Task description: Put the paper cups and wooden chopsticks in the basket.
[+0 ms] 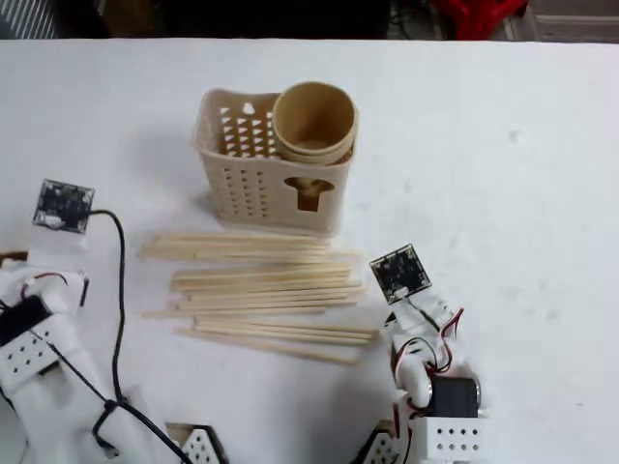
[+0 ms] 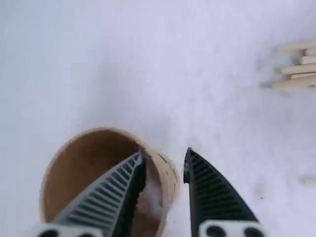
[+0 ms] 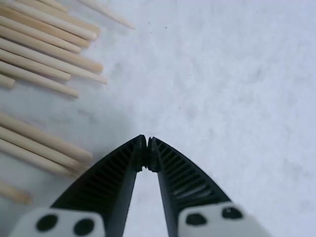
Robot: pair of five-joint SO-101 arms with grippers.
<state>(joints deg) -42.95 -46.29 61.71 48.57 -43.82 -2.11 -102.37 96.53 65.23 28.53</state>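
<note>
A tan paper cup stands upright on the white table. My left gripper is open and straddles its rim, one finger inside the cup and the other just outside. Two more paper cups sit nested in the right end of the beige slotted basket. Several wooden chopsticks lie in a loose pile in front of the basket; their ends also appear in the wrist views, chopsticks and chopsticks. My right gripper is shut and empty, low over bare table just beside the pile.
The left arm with its black cable occupies the front left corner. The right arm stands at the front, right of the chopsticks. Bare table spreads to the right of and behind the basket.
</note>
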